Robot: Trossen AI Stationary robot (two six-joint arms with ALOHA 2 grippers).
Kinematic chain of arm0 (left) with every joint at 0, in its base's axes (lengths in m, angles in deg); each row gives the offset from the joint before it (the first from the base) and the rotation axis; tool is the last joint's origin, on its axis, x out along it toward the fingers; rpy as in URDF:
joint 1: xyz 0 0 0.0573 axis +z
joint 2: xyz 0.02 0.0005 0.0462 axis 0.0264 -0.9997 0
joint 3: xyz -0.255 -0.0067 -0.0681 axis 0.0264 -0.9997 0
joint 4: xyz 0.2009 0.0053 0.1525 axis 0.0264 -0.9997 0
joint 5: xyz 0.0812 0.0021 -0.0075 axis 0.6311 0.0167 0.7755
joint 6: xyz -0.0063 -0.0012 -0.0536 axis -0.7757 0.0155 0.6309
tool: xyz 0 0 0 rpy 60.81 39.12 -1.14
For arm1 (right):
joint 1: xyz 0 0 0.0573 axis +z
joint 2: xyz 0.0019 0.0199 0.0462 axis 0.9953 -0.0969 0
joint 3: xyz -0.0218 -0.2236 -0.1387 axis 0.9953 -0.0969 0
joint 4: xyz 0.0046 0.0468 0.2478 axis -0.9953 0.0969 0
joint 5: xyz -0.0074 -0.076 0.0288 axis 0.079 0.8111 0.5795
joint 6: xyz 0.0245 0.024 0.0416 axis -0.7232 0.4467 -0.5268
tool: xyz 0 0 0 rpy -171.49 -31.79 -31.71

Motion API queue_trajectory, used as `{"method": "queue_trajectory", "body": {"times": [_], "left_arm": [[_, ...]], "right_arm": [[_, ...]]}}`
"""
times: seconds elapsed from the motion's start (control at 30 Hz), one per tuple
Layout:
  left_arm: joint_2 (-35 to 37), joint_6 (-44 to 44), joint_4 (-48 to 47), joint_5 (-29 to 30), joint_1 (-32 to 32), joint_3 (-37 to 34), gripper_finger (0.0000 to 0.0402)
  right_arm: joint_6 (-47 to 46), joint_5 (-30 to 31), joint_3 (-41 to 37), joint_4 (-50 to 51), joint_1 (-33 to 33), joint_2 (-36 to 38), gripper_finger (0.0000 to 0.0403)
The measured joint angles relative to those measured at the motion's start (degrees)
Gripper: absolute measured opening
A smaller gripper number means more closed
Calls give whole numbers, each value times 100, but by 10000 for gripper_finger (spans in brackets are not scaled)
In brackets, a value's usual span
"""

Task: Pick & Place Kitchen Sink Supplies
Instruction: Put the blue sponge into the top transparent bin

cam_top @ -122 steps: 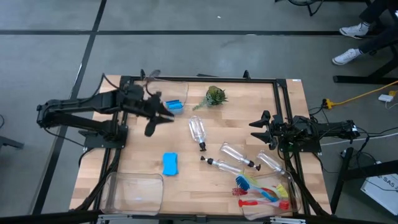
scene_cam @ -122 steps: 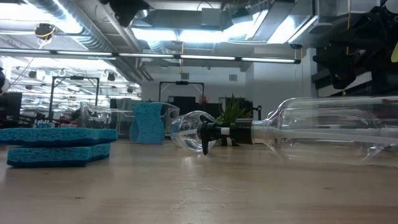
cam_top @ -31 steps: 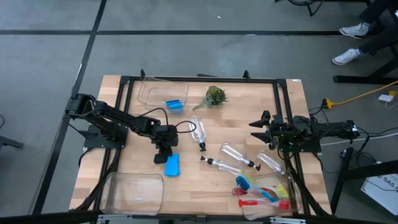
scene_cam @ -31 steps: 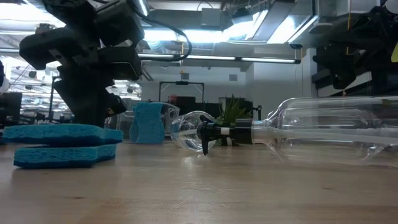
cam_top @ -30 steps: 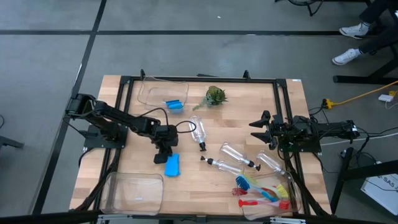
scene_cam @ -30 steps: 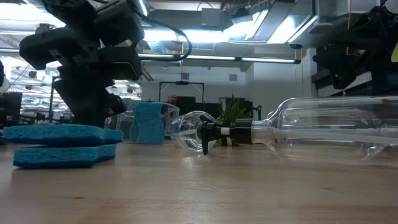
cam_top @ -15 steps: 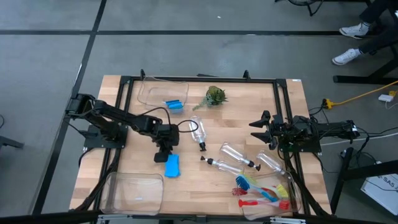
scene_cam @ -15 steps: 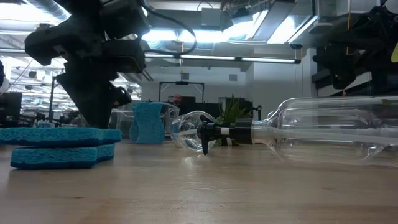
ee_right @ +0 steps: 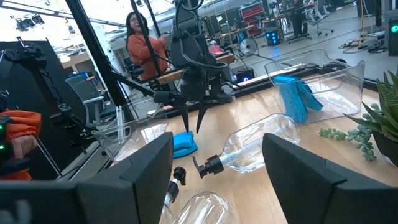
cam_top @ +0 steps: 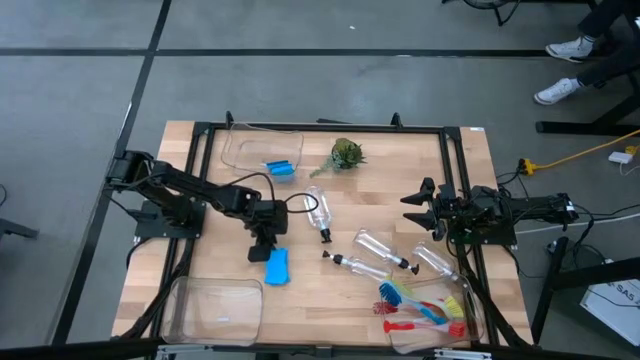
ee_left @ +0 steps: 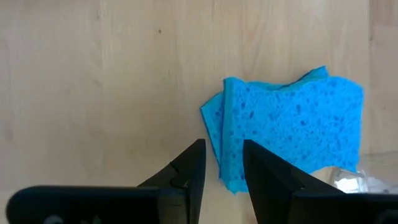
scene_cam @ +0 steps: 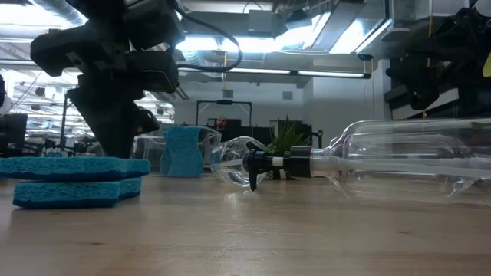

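Note:
A blue sponge (cam_top: 276,265), two slabs stacked, lies flat on the wooden table (cam_top: 230,285) left of centre. My left gripper (cam_top: 262,250) slants down at its far end. In the left wrist view my left gripper (ee_left: 222,146) stands narrowly open, with the sponge (ee_left: 292,130) just beyond its tips. Several clear pump bottles (cam_top: 318,210) (cam_top: 380,245) lie on their sides mid-table. Red, blue and yellow-green brushes (cam_top: 425,310) lie in the near right bin. My right gripper (cam_top: 420,205) waits open and level at the right edge. My left gripper has a finger on either side of the sponge's far end, slanting down from the table's far side. Whether the fingers touch the sponge I cannot tell. The sponge lies flat on the table (scene_cam: 73,180).
A clear bin (cam_top: 240,150) at the far left holds another blue sponge (cam_top: 282,168). An empty clear bin (cam_top: 212,310) stands near left, and a small green plant (cam_top: 345,155) far centre. A black frame rims the table. A person (ee_right: 140,46) sits beyond it.
In the low view my left arm's wrist has come down above the sponge's far end. The sponge has stayed flat on the table.

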Motion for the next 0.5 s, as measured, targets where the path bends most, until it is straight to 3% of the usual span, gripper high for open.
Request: {"method": "queue_trajectory", "body": {"times": [0.5], "left_arm": [[-467, -99, 279, -913, 185, -2, 97]], "right_arm": [[0, 0, -1, -1, 1, 2, 245]]}}
